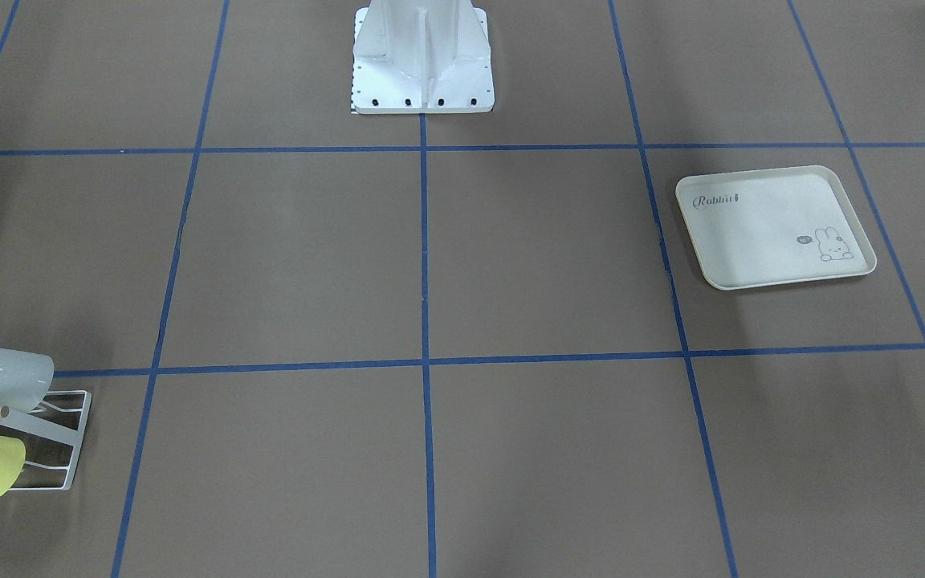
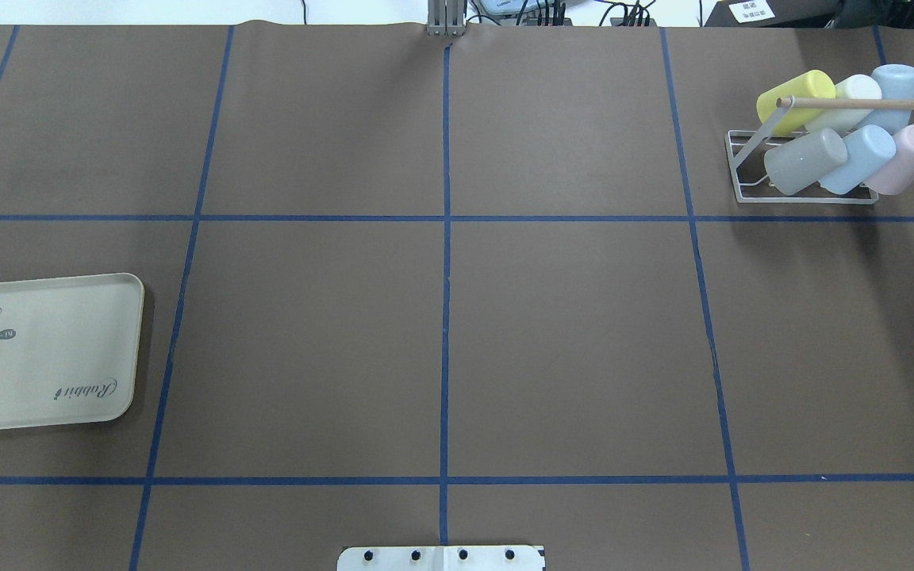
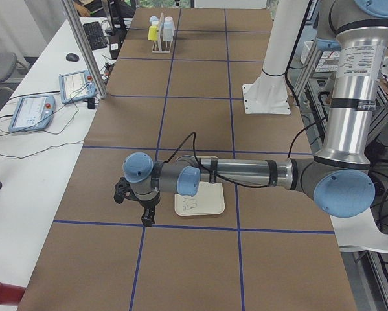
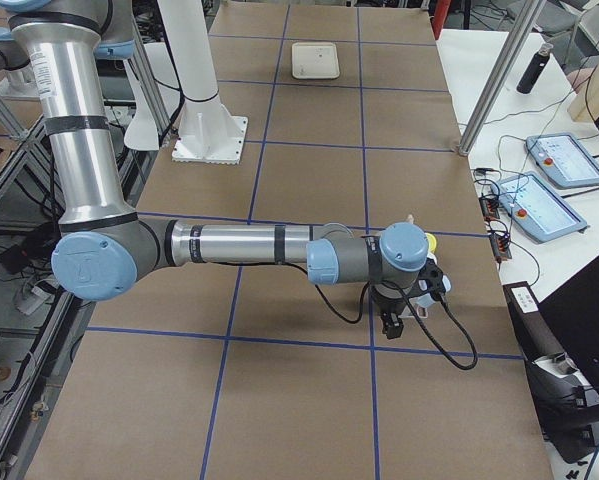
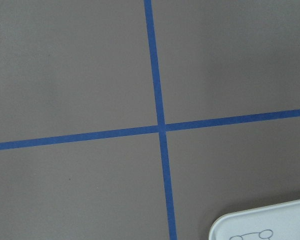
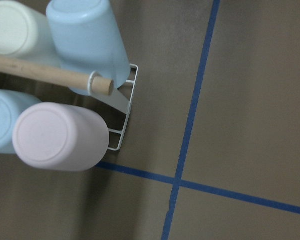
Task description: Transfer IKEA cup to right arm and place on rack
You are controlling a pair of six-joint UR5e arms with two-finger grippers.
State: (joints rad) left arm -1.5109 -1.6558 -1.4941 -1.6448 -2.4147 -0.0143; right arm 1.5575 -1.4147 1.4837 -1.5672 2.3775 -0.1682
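Observation:
The white wire rack (image 2: pixel 802 201) with its wooden dowel (image 2: pixel 862 103) stands at the far right of the table. Several plastic cups lie on it, among them a yellow one (image 2: pixel 794 99), a grey one (image 2: pixel 804 161) and a pink one (image 2: pixel 905 159). The right wrist view looks straight down on the pink cup (image 6: pixel 59 136), a light blue cup (image 6: pixel 87 35) and the rack's flat bar (image 6: pixel 120 100). My right gripper (image 4: pixel 390 323) hangs beside the rack. My left gripper (image 3: pixel 146 219) hangs over the table next to the tray. I cannot tell whether either is open or shut.
A cream rabbit-print tray (image 2: pixel 44 353) lies at the left, with nothing on it; its corner shows in the left wrist view (image 5: pixel 270 225). The white robot base (image 1: pixel 422 64) stands at mid-table edge. Blue tape lines divide the brown table cover.

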